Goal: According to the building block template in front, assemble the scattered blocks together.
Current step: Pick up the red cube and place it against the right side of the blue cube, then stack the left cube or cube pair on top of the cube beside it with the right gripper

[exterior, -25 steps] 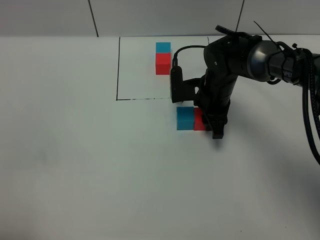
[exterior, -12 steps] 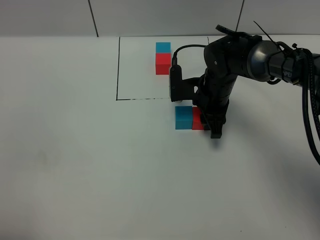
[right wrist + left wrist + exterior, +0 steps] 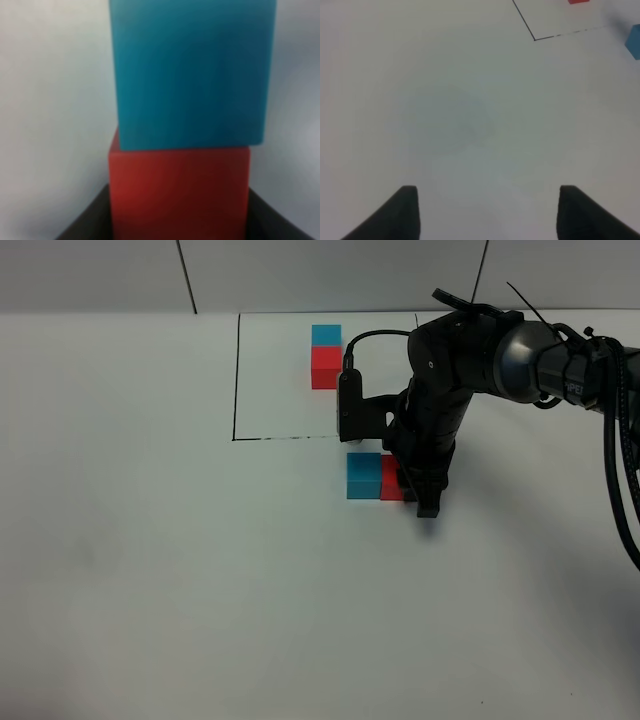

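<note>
The template, a blue cube joined to a red cube (image 3: 325,355), sits at the back inside a thin black drawn rectangle (image 3: 236,380). In front of that frame lie the scattered blocks: the blue cube (image 3: 363,476) touches the red cube (image 3: 391,483) on its left. My right gripper (image 3: 408,486) is down at the table, with its fingers (image 3: 82,220) on both sides of the red cube (image 3: 177,192). The blue cube (image 3: 190,75) is pressed against it. My left gripper (image 3: 487,195) is open and empty over bare table, outside the exterior high view.
The white table (image 3: 200,590) stretches wide to the left and front. Black cables (image 3: 625,490) hang along the right arm at the right edge. The left wrist view catches the frame's corner (image 3: 535,39) and an edge of the blue cube (image 3: 634,41).
My right gripper has slid a little to the left with the red cube, and the blue cube has moved left with it. The left gripper shows no change.
</note>
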`<state>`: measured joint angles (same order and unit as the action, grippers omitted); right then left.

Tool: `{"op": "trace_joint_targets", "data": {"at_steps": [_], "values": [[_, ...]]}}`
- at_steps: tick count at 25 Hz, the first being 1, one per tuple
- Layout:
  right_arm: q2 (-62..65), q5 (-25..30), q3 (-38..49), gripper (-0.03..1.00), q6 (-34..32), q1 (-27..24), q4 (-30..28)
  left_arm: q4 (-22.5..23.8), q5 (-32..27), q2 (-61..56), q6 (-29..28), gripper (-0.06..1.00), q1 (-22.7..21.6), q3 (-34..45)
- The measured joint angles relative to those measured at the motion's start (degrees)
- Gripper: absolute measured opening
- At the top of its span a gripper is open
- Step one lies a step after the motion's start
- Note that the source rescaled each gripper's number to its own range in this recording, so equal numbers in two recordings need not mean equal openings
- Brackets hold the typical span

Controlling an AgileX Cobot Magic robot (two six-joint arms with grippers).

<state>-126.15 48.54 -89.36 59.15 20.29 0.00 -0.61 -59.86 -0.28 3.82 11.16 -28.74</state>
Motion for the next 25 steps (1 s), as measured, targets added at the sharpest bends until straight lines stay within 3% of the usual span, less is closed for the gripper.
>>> {"op": "trace_joint_targets", "data": {"at_steps": [3,9,12,19,25], "values": [[0.0,-0.6,0.0,0.06,0.0,0.0,0.3,0.0,0.0,0.0,0.0,0.30,0.0,0.0],[1.5,-1.9,0.0,0.48,-2.7,0.1,0.0,0.0,0.0,0.0,0.0,0.30,0.0,0.0],[4.5,-1.9,0.0,0.61,-5.8,0.0,-0.4,0.0,0.0,0.0,0.0,0.30,0.0,0.0],[14.0,-4.3,5.3,0.67,-14.3,-2.0,1.3,0.0,0.0,0.0,0.0,0.30,0.0,0.0],[24.9,-17.1,23.3,0.67,-20.5,-3.6,1.8,0.0,0.0,0.0,0.0,0.30,0.0,0.0]]}}
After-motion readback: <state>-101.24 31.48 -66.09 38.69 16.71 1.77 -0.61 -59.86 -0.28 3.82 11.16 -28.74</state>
